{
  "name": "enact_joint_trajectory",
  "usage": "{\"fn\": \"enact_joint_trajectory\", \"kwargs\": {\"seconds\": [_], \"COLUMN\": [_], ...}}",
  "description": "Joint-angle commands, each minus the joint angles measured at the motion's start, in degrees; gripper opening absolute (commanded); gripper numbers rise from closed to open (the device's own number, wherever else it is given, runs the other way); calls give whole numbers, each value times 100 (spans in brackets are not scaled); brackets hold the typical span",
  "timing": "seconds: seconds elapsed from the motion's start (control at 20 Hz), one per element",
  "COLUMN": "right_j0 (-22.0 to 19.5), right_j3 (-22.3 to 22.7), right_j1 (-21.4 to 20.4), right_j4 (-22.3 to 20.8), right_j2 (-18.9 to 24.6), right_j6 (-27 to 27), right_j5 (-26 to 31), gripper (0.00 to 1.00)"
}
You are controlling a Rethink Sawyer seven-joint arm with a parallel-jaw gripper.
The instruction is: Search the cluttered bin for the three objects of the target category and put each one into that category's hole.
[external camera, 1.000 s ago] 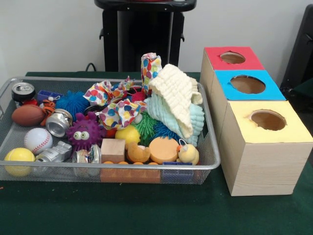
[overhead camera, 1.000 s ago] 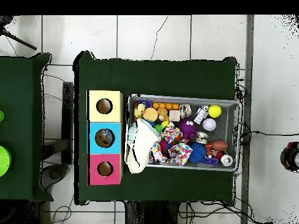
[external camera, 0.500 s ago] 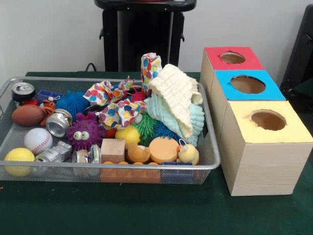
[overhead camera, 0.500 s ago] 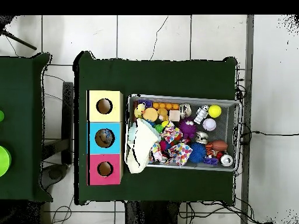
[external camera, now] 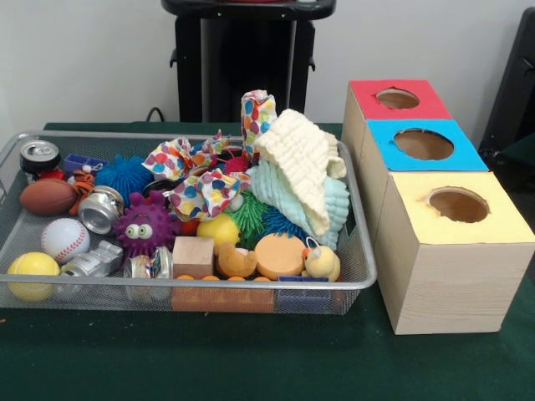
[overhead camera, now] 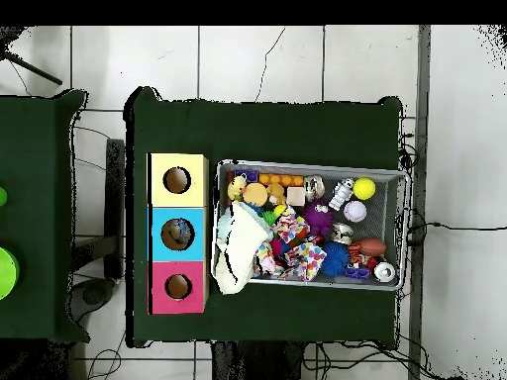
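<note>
- Bin [external camera: 359,280] of wire mesh sits on the left of the green desk [external camera: 251,368], crammed with toys; which category is wanted cannot be told from here.
- Candidates by kind: a baseball [external camera: 64,238], a brown football [external camera: 48,197] and a yellow ball [external camera: 33,266] at the left end; crushed cans [external camera: 100,209] beside them; spiky toys such as the purple one with eyes [external camera: 144,225]; a cream cloth [external camera: 303,167] over a pale blue one [external camera: 334,205] at the right end, with dotted cloth [external camera: 209,190] in the middle.
- Boxes stand just right of the bin, each with a round hole: yellow [external camera: 458,205] nearest, blue [external camera: 424,144] between, red [external camera: 398,98] farthest.
- Step in hand, as I judge it: the search, with nothing lifted out yet.
- Next move calls for the arm to come down over the bin and take one exposed item; the cloths probably hide others.
- Gripper shows in neither view, so the state of its jaws cannot be told.
- Writing: none readable on cans, blocks or boxes.
</note>
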Motion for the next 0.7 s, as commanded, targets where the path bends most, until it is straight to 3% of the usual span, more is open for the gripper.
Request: {"fn": "enact_joint_trajectory", "kwargs": {"seconds": [0.05,0.1,0.2,0.25,0.3,0.4,0.55,0.7], "right_j0": [-2822,-2880,-2952,-3005,-3078,-2939,-2876,-2757], "right_j3": [1808,1802,1939,1988,1966,2052,2077,2125], "right_j1": [1150,1459,1122,1261,1605,931,905,621], "right_j4": [-1610,-1515,-1293,-1448,-1676,-1645,-1716,-1719], "right_j2": [4847,4965,4709,4756,5055,4619,4531,4269], "right_j6": [-3118,-3142,-2444,-2109,-2332,-1772,-1524,-1223], "right_j5": [-1747,-1611,-1791,-2118,-2080,-2383,-2399,-2524], "gripper": [0,0,0,0,0,0,0,0]}}
